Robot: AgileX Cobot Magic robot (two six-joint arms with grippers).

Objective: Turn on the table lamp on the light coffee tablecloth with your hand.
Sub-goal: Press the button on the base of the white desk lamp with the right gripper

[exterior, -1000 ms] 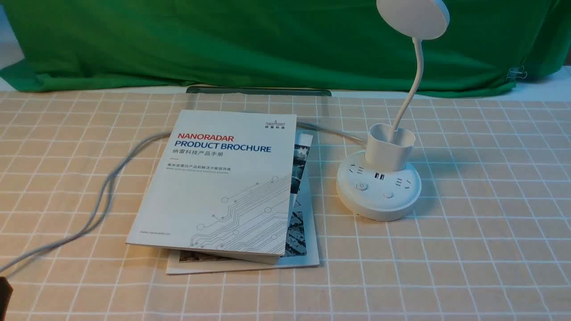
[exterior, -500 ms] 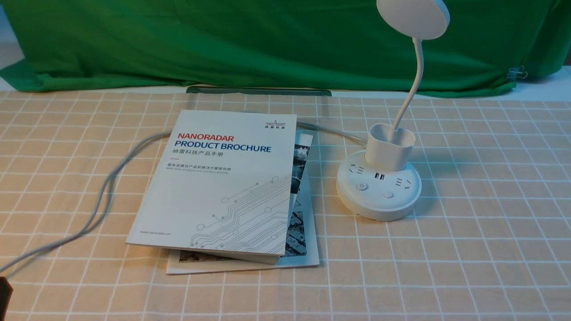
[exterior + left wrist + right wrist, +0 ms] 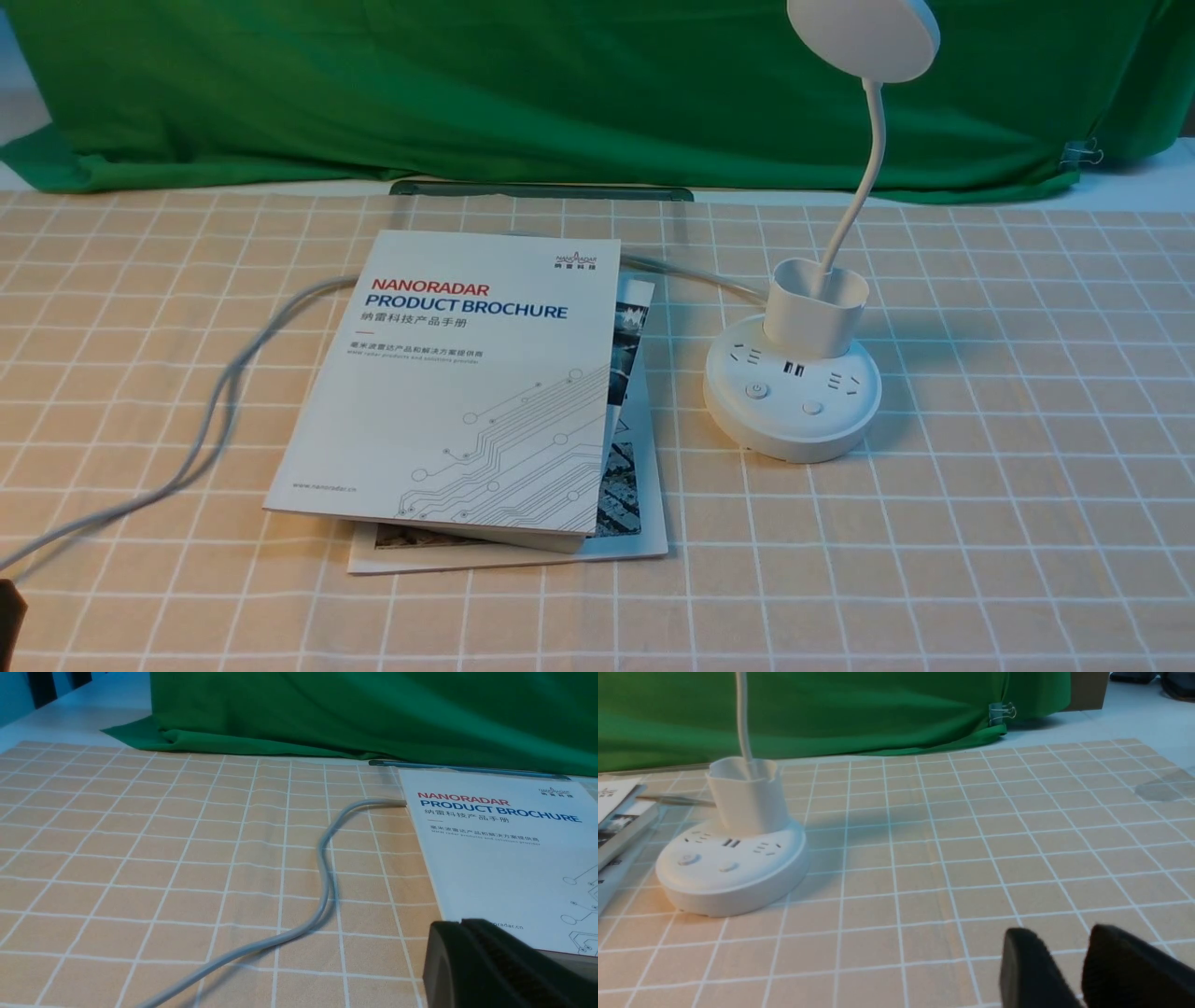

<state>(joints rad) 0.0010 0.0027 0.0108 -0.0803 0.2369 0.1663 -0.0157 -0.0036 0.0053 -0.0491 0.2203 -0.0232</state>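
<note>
You have one white plastic table lamp with a disc head and bendy neck [image 3: 810,397], standing upright on the one light coffee tablecloth with white grid lines [image 3: 1008,523]; it looks unlit. You seem to be at the approach step, with nothing pressed. Of your two black grippers, the right gripper [image 3: 1063,933] has its two fingers spread, holding nothing, well apart from the lamp; the left gripper [image 3: 460,926] has its fingers pressed together, beyond the brochures from the lamp. Next, you'd likely bring the right gripper over the lamp's base and push down on a button. There are two round white buttons, one power-marked [image 3: 757,391], one plain [image 3: 812,408]; which lights the lamp, you can't tell. Left of the lamp lies one stack of white printed brochures [image 3: 448,392], at least two; behind it hangs one plain green cloth [image 3: 560,93].
</note>
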